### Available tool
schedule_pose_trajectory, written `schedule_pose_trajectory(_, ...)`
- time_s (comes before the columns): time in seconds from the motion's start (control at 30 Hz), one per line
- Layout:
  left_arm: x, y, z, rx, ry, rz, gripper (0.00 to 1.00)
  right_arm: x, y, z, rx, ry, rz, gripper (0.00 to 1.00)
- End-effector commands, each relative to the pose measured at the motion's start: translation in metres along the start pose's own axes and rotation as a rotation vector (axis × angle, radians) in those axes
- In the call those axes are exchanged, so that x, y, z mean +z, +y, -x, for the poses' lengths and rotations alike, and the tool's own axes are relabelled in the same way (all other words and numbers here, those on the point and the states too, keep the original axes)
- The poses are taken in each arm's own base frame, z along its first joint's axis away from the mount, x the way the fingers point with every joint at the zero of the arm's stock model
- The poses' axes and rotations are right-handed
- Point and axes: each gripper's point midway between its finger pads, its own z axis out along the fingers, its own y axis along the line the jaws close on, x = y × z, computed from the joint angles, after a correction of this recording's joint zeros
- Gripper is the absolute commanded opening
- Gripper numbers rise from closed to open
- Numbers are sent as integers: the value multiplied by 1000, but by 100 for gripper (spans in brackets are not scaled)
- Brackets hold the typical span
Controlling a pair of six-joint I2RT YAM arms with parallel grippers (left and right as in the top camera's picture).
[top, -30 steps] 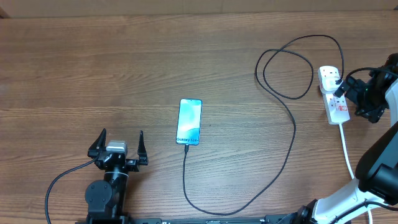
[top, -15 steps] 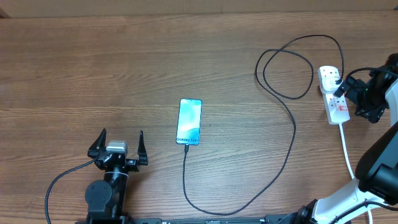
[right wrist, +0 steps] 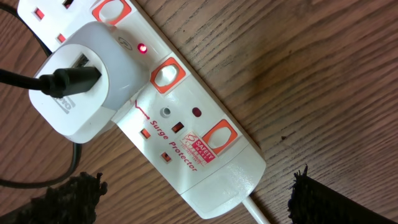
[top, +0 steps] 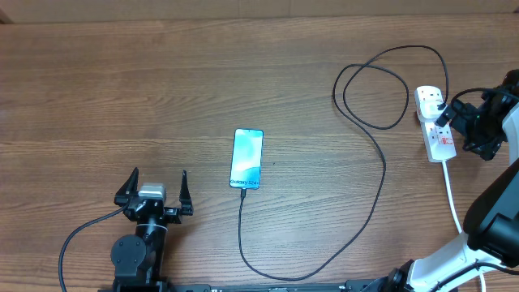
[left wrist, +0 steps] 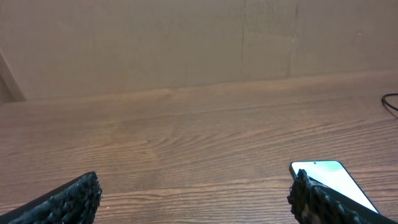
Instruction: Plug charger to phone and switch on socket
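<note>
Wood-grain laminate, brown and matt, covers the bench (top: 122, 81), and on it the task looks all but finished. The phone (top: 247, 158), a slim glassy slab with rounded corners, lies flat near the middle with its pale blue screen lit. The charger (top: 240, 223), a thin, limp black rubbery cable, meets the phone's near short edge and appears seated there, though the overhead view is too small to be sure of the connector. From there it sweeps in a wide curve and a loose loop to the socket (top: 438, 139) at the far right. That socket is a glossy white plastic strip with orange-red rocker switches (right wrist: 166, 74) and a thick white cord (top: 452, 199). A rounded white adapter (right wrist: 81, 81) sits plugged into it with the black lead entering its face, and a small red lamp (right wrist: 142, 48) beside it glows, so I judge the power is on. The right tool (top: 450, 119) hovers just beside the socket with its jaws spread wide and nothing between them. The left tool (top: 159, 174) is well apart from the phone, likewise wide open and empty, its pads coarse and black.
</note>
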Motion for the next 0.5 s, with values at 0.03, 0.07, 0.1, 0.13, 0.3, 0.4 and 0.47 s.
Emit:
schedule_pose_trajectory(0.03, 0, -1, 1, 16, -7, -4, 99, -11, 2, 10, -7, -41, 11, 100)
schedule_pose_trajectory(0.07, 0, -1, 1, 16, -7, -3, 99, -11, 2, 10, -7, -41, 11, 100)
schedule_pose_trajectory(0.1, 0, -1, 1, 16, -7, -3, 100, -11, 2, 10, -7, -41, 11, 100)
schedule_pose_trajectory(0.13, 0, -1, 1, 16, -7, -3, 100, -11, 2, 10, -7, -41, 11, 100)
schedule_pose_trajectory(0.3, 0, -1, 1, 16, -7, -3, 99, -11, 2, 10, -7, -41, 11, 100)
schedule_pose_trajectory(0.4, 0, -1, 1, 16, -7, -3, 99, -11, 2, 10, -7, -41, 11, 100)
schedule_pose_trajectory(0.47, 0, -1, 1, 16, -7, -3, 100, -11, 2, 10, -7, -41, 11, 100)
